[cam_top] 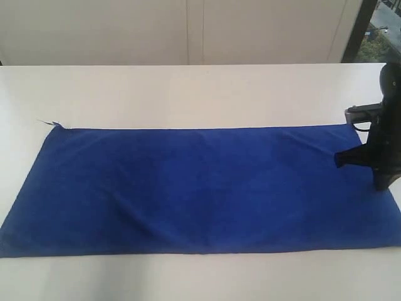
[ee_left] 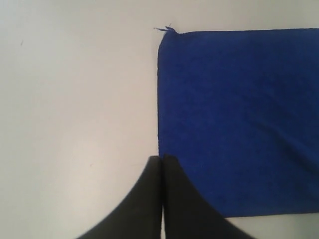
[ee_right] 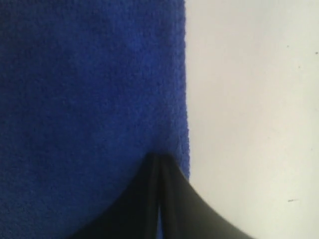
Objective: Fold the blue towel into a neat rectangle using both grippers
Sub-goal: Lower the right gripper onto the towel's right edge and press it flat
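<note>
**Blue towel flat on table, long axis left to right; both grippers closed at its short ends**

Nearest the exterior camera lies the front long edge of the blue towel, straight and parallel to the front of the white table. The towel is spread flat in a single layer. Its long axis runs across the view from left to right, and its short ends point left and right. Faint creases cross the surface, and no fold is made.

At the left short end, the left wrist view shows the left gripper with its two black fingers pressed together. Their tips sit over the line of the towel's edge, about midway along it. They do not touch the cloth. This gripper is outside the exterior view.

At the right short end, the right gripper also has its fingers together. Their tips hang above the towel just inside the edge, with bare table beside them. Whether any cloth is caught between them cannot be told. In the exterior view the right arm's black body stands over that end and points downward.

Further back, a frayed thread sticks out at the far left corner. Beyond the far long edge there is bare table, then a pale wall.
</note>
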Action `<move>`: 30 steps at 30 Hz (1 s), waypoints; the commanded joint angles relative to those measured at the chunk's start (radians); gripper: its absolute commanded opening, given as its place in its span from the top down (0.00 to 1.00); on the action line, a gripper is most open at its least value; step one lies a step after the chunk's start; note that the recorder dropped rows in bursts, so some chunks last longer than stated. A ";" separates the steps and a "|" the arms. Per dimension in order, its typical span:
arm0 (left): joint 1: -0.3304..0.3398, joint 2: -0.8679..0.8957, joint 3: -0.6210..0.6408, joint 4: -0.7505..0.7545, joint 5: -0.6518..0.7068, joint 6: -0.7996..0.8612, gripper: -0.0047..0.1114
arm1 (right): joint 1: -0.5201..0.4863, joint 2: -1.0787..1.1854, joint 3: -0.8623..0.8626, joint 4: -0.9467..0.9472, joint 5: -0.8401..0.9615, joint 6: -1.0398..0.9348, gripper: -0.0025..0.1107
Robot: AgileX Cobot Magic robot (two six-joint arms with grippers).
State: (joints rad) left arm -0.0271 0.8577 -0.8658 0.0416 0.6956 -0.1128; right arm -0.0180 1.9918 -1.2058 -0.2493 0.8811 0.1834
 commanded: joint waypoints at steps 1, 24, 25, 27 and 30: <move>-0.004 -0.009 -0.002 -0.006 0.013 -0.003 0.96 | -0.007 -0.020 0.010 -0.005 0.027 0.012 0.98; -0.004 -0.009 -0.002 -0.006 0.009 0.003 0.96 | -0.112 -0.115 0.010 0.249 -0.200 -0.195 0.80; -0.004 -0.009 -0.002 -0.006 0.009 0.003 0.96 | -0.112 -0.113 0.010 0.249 -0.204 -0.206 0.76; -0.004 -0.009 -0.002 -0.006 0.009 0.003 0.96 | -0.112 -0.103 0.010 0.249 -0.211 -0.208 0.70; -0.004 -0.009 -0.002 -0.006 0.007 0.003 0.96 | -0.112 -0.073 0.010 0.249 -0.213 -0.208 0.65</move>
State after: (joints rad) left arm -0.0271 0.8571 -0.8658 0.0416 0.6956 -0.1105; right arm -0.1228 1.8927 -1.2002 0.0000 0.6779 -0.0098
